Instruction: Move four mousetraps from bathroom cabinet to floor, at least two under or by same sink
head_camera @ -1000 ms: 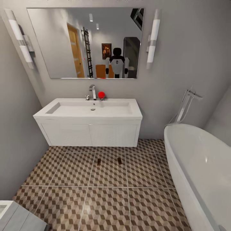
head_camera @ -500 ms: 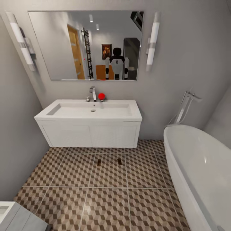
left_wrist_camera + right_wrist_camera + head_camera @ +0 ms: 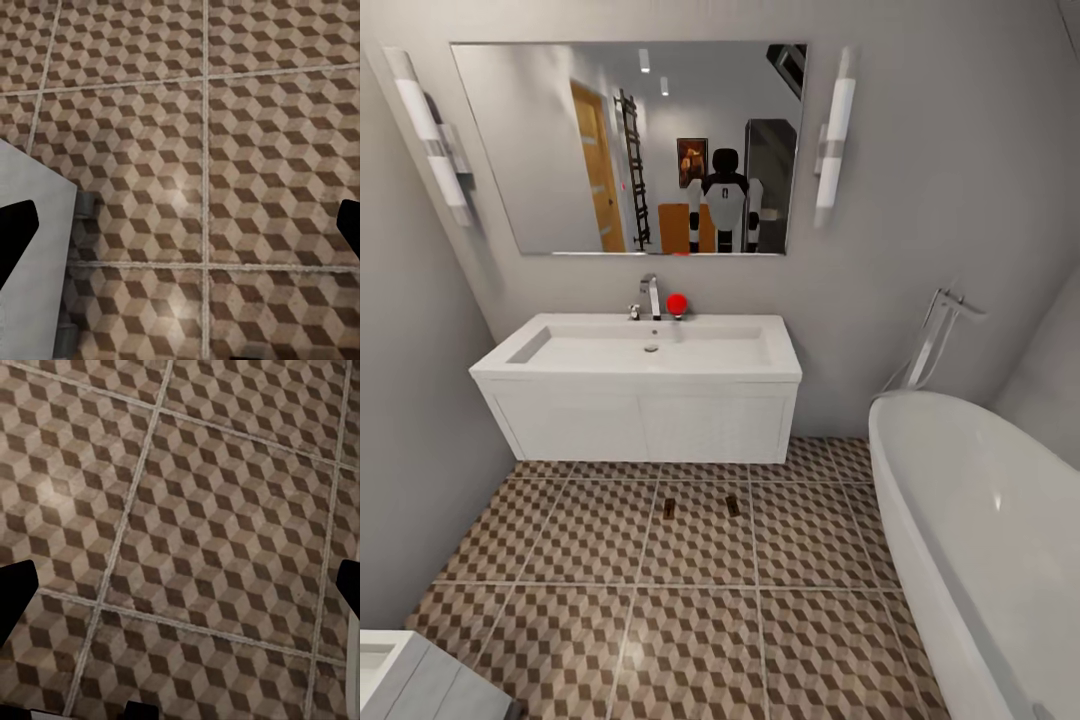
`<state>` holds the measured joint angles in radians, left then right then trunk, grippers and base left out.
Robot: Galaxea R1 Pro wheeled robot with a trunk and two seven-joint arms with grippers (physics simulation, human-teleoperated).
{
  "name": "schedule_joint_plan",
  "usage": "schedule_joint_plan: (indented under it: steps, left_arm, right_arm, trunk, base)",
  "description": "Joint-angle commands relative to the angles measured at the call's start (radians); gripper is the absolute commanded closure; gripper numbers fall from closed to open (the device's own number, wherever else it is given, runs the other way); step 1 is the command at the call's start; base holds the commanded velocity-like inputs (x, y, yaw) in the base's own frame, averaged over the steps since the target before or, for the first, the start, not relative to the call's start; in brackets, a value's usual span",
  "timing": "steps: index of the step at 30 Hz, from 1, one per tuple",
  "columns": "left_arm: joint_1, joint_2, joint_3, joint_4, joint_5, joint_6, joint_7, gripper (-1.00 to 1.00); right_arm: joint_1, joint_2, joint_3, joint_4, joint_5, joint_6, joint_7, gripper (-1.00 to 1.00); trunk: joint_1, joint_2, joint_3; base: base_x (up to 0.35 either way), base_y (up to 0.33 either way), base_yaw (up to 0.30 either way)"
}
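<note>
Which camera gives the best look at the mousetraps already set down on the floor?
The head view: two mousetraps lie on the bathroom floor just in front of the sink, small but distinct. Both wrist views look down at patterned floor tiles, with open dark fingertips at the edges.

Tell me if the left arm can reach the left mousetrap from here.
Probably not yet. The left mousetrap lies on the floor well ahead, near the sink; the left gripper faces bare tiles, though nothing blocks the way.

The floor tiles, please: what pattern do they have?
Brown, beige and white cubes, clearest in the right wrist view.
</note>
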<state>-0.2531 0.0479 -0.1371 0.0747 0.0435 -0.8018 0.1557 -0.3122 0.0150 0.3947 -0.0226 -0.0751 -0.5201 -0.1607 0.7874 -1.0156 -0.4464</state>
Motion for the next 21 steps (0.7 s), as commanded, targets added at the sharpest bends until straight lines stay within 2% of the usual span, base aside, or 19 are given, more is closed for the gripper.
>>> schedule_joint_plan:
  steps: [1, 21]
  left_arm:
    - [-0.002, 0.000, -0.009, 0.004, 0.004, -0.005, 0.004, -1.00]
    - [-0.002, 0.000, -0.009, 0.004, 0.004, -0.005, 0.004, -1.00]
  right_arm:
    - [-0.001, 0.000, 0.009, 0.001, -0.008, -0.003, -0.003, -1.00]
    - [-0.001, 0.000, 0.009, 0.001, -0.008, -0.003, -0.002, -1.00]
  trunk:
    - [-0.004, 0.007, 0.002]
    - [-0.081, 0.147, 0.065]
  base:
    - [0.000, 0.000, 0.000]
    - [0.000, 0.000, 0.000]
